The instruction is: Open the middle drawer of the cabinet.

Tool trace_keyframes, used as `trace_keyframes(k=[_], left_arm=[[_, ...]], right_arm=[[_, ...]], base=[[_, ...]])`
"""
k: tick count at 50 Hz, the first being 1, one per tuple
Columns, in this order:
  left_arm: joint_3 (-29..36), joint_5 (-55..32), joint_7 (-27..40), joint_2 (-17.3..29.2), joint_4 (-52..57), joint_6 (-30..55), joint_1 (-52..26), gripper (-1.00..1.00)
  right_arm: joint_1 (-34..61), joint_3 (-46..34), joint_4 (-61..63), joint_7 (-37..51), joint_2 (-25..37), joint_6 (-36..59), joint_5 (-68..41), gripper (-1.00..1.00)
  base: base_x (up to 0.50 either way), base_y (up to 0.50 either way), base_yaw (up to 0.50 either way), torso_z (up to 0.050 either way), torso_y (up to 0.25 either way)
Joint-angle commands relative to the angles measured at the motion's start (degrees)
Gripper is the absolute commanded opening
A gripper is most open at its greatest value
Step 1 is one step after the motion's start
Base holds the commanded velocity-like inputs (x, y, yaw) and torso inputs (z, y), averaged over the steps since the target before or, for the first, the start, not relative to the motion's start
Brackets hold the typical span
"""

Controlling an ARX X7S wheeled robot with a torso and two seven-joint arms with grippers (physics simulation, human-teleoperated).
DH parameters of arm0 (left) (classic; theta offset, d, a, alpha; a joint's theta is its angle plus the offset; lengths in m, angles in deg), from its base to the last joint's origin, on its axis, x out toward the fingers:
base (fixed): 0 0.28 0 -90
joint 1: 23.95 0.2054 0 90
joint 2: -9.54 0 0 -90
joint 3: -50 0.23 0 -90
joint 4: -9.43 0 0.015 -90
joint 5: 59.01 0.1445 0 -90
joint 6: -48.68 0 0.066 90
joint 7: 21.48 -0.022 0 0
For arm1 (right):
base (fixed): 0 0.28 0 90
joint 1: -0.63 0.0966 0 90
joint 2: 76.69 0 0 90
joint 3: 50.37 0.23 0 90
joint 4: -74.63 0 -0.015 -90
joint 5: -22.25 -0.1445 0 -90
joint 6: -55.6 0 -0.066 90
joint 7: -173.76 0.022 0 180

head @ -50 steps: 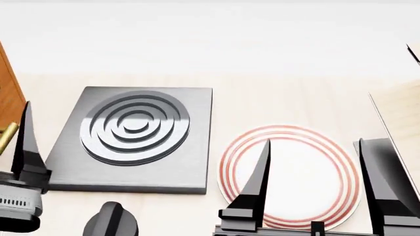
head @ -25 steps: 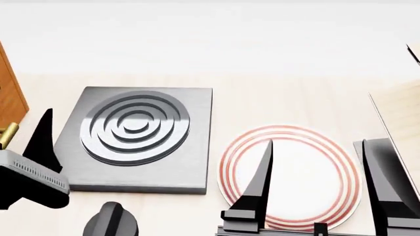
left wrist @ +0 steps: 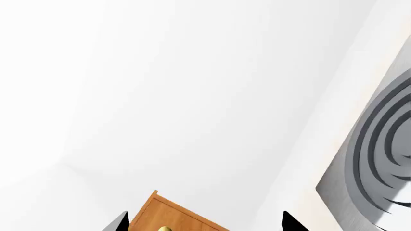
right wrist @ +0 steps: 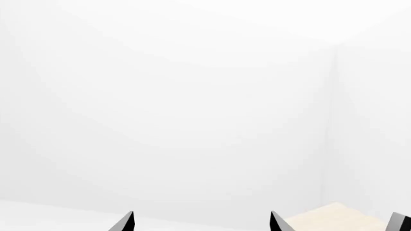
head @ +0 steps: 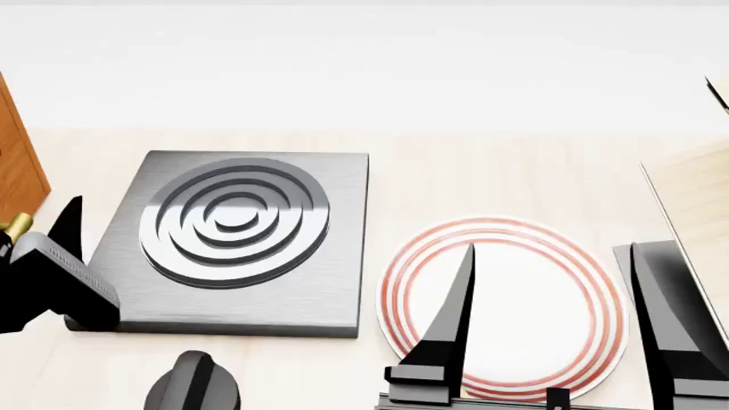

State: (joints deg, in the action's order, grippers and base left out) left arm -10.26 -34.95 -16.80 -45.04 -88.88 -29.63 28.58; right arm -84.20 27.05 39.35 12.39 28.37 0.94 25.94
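Observation:
The cabinet (head: 16,162) shows only as an orange-brown strip at the head view's far left edge, with a bit of brass handle (head: 16,226) on it. I cannot tell which drawer that handle belongs to. My left gripper (head: 46,248) is rolled to a tilt, close to that handle. In the left wrist view the cabinet's corner (left wrist: 176,216) and a brass handle end (left wrist: 164,228) sit between the open left gripper's (left wrist: 204,225) tips, not touching them. My right gripper (head: 564,316) hangs open and empty over the plate; it also shows open in the right wrist view (right wrist: 202,224).
A grey square burner slab (head: 330,290) with concentric rings lies just right of the left gripper. A white plate (head: 513,256) with red rings lies under the right gripper. A black knob (head: 194,384) is at the front. A pale wood rack (head: 697,192) stands at the right edge.
My left gripper has rolled from upright to a tilt and has moved forward toward the brass handle. The right gripper has barely moved.

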Motion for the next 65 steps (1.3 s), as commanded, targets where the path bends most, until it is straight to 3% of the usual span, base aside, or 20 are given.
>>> trace_keyframes(k=[1,24,47,65], left_arm=[[1.7,0.8,-0.4,-1.1,-8.7,-1.0,-3.9,1.00],[5.3,2.9,1.3,-2.8,-24.6,-6.0,-9.8,1.00],[6.8,1.1,-2.1,-2.6,-31.3,-10.7,-12.0,1.00],[8.0,2.6,-2.3,-2.9,-35.2,-9.5,-13.2,1.00]], right_arm=[[-0.8,0.1,-1.3,0.3,0.4,-0.1,-1.6,1.00],[-0.7,0.1,-1.8,0.7,0.8,-0.4,-2.3,1.00],[-1.0,-0.1,-2.2,1.2,1.3,-0.8,-2.8,1.00],[-0.9,-0.3,-2.7,1.5,1.6,-1.1,-3.2,1.00]], base=[[0.00,0.00,0.00,0.000,0.000],[0.00,0.00,0.00,-0.001,0.000],[0.00,0.00,0.00,-0.001,0.000],[0.00,0.00,0.00,-0.001,0.000]])
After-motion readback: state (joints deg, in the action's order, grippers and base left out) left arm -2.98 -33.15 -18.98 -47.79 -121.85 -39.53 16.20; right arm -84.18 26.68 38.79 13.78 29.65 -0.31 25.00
